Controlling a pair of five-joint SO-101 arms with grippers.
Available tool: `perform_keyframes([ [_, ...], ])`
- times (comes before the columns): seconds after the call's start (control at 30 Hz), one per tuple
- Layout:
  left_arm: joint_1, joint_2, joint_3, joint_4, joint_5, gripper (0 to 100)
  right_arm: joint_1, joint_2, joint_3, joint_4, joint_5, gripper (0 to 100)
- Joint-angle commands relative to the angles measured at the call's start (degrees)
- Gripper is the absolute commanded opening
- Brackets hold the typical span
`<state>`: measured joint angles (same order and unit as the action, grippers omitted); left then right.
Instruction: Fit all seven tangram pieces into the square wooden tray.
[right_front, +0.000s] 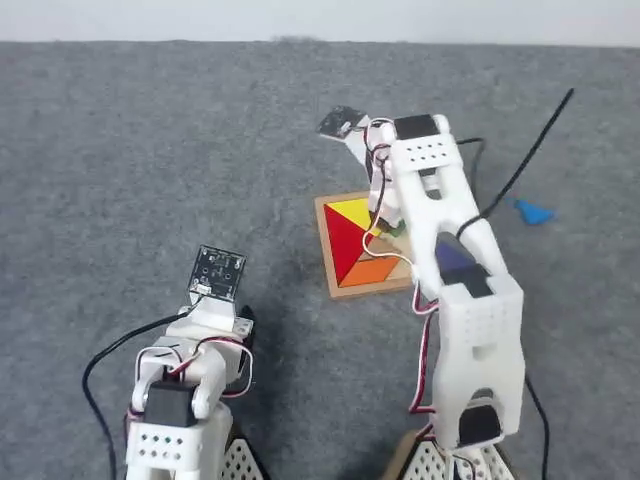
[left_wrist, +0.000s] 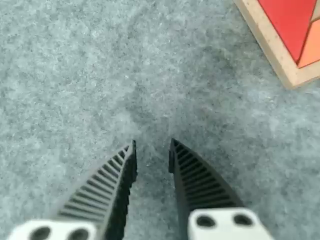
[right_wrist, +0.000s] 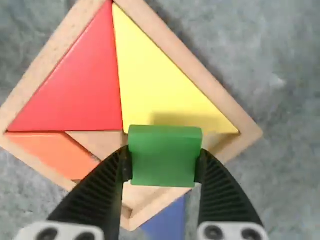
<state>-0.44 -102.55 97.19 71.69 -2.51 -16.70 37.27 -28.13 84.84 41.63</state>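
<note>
Right jaws pinch thick green square (right_wrist: 164, 156) over light wooden tray (right_wrist: 47, 61).

desk (right_front: 150, 150): grey felt, beneath both jaws | cable (right_front: 545, 130): black, well apart from right jaws, on side away from left jaws

Light: bright, even, diffuse.
Shadows: soft; dim band beside green piece (right_wrist: 165, 156) on yellow triangle (right_wrist: 155, 85), faint patch on carpet (left_wrist: 145, 112).
</note>
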Motion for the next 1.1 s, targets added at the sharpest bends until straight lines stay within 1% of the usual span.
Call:
perform_keyframes([
  [0.0, -0.4, -0.7, -0.7, 0.2, 0.5, 10, -0.6, -0.7, -4.1, 2.4, 4.9, 6.9],
  [0.1, -0.4, -0.7, -0.7, 0.2, 0.5, 10, -0.6, -0.3, -4.1, 3.9, 7.9, 7.3],
  [0.2, -0.4, -0.7, -0.7, 0.2, 0.5, 10, -0.4, -0.2, -4.1, 5.0, 8.4, 8.2],
  [0.37, -0.4, -0.7, -0.7, 0.2, 0.5, 10, -0.7, -0.2, -4.1, 5.9, 8.1, 22.5],
  [0.43, -0.4, -0.7, -0.7, 0.2, 0.5, 10, -0.7, -0.2, -4.2, 5.7, 8.1, 26.6],
  [0.7, -0.4, -0.7, -0.7, 0.2, 0.5, 10, -0.4, -0.8, -4.4, 5.3, 8.2, 27.0],
  [0.77, -0.4, -0.7, -0.7, 0.2, 0.5, 10, 0.4, -0.7, -7.4, 5.6, 7.6, 25.3],
  [0.93, -0.4, -0.7, -0.7, 0.2, 0.5, 10, 3.0, -0.5, -14.8, 2.2, -4.6, 8.4],
  [1.0, -0.4, -0.7, -0.7, 0.2, 0.5, 10, 2.5, -0.8, -15.4, 2.1, -5.6, 3.9],
  [1.07, -0.4, -0.7, -0.7, 0.2, 0.5, 10, 1.1, -1.0, -15.5, 2.1, -6.2, 2.6],
])
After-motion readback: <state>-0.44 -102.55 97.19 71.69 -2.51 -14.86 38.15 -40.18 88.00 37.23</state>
